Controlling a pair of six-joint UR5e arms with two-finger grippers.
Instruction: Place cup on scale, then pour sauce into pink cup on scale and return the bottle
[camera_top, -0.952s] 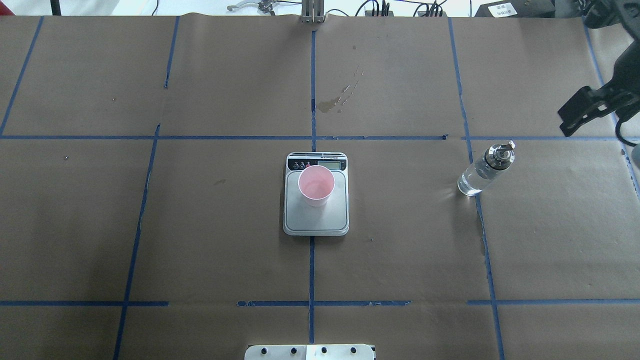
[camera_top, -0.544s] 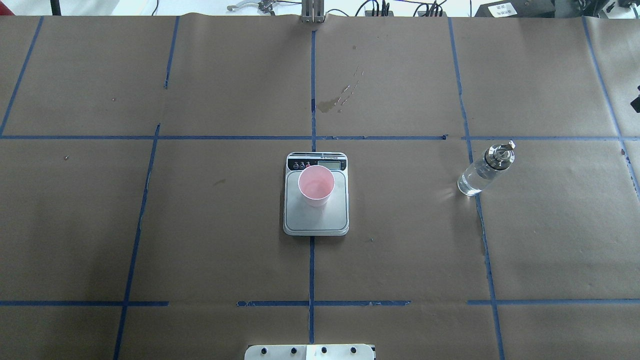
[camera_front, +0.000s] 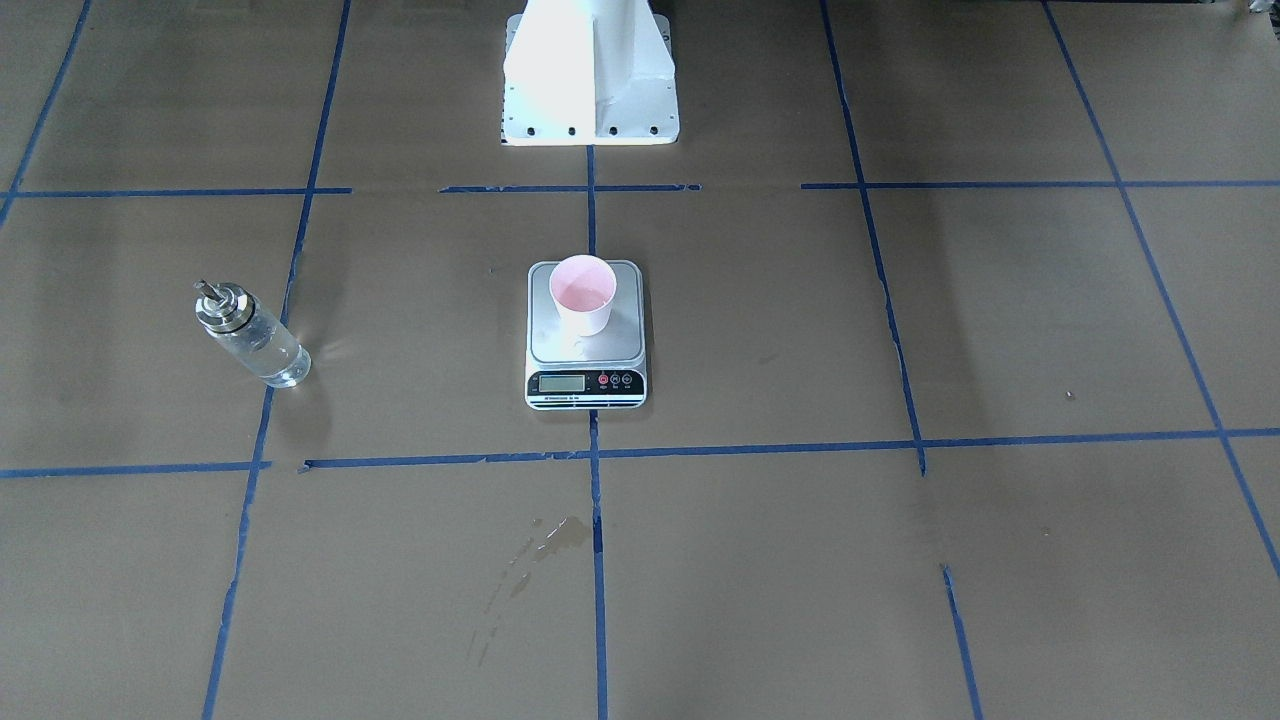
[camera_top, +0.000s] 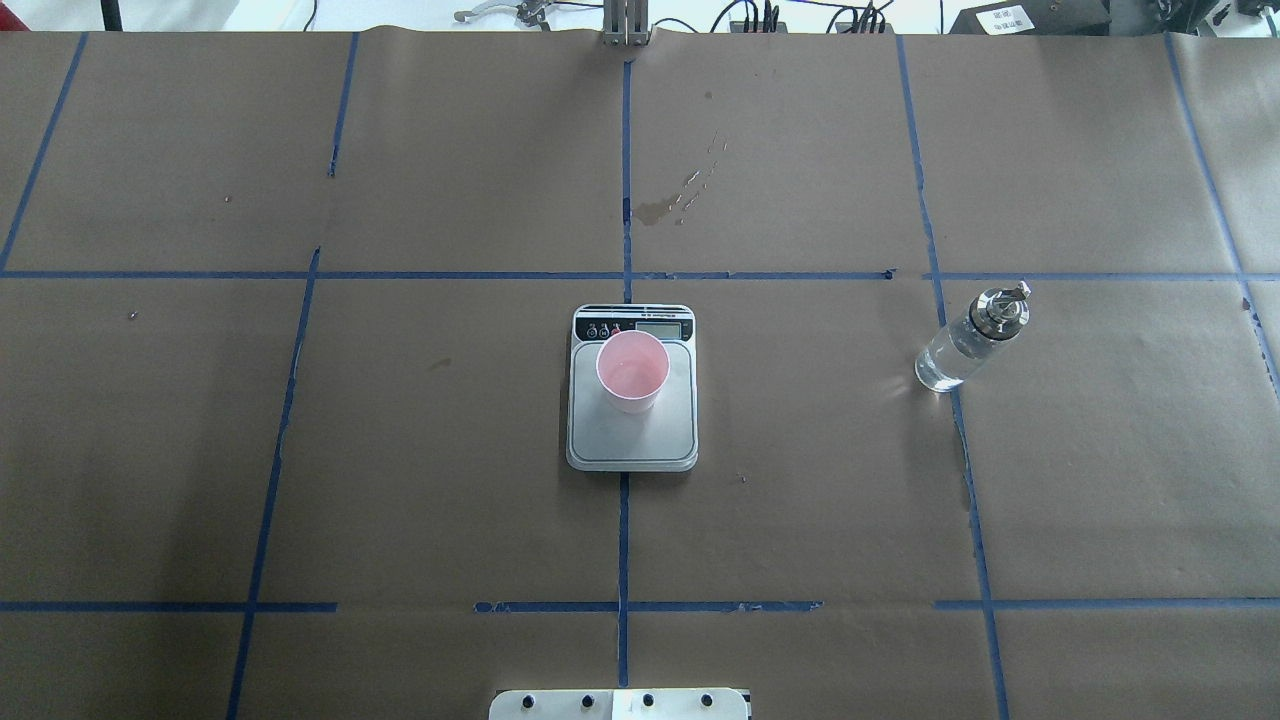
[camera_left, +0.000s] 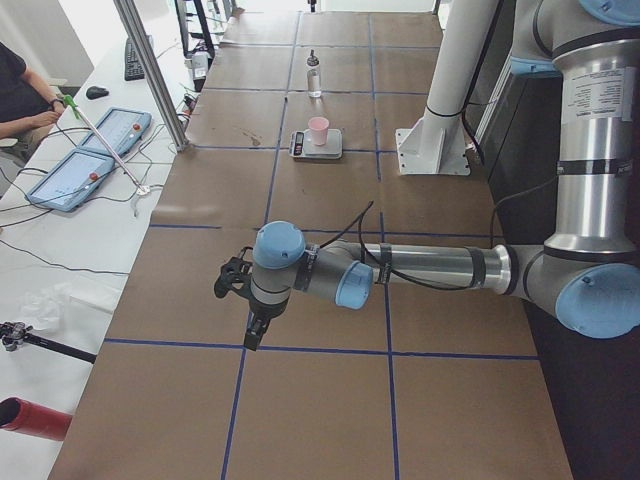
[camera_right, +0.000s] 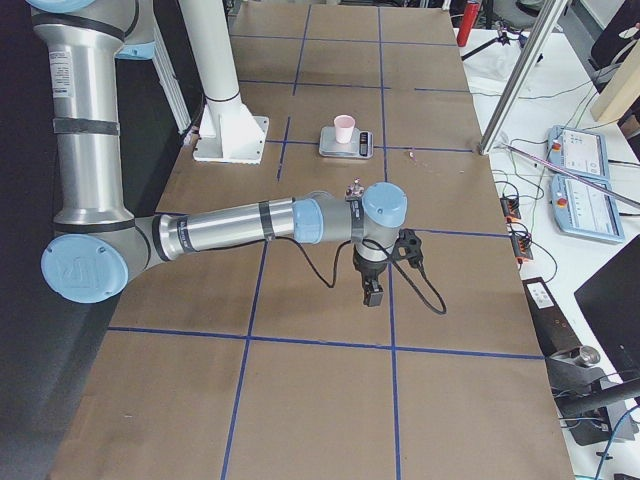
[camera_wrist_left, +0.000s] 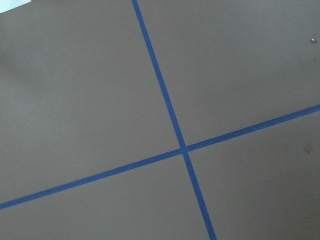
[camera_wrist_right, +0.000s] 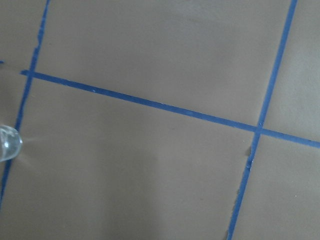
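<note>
The pink cup stands upright on the scale at the table's centre, toward the display end of the steel platform. The bottle of clear sauce stands alone on the brown paper, on the robot's right, with its metal cap and spout on top. In the front-facing view the cup, scale and bottle stand the same way. The bottle's base shows at the left edge of the right wrist view. My left gripper and right gripper show only in the side views, far from both; both are empty, but I cannot tell whether they are open or closed.
A wet stain marks the paper beyond the scale. The robot's white base stands behind the scale. Blue tape lines grid the table. A person sits at a side table with tablets.
The right gripper has moved out of the overhead view past its right edge. Cup, scale and bottle have not moved.
</note>
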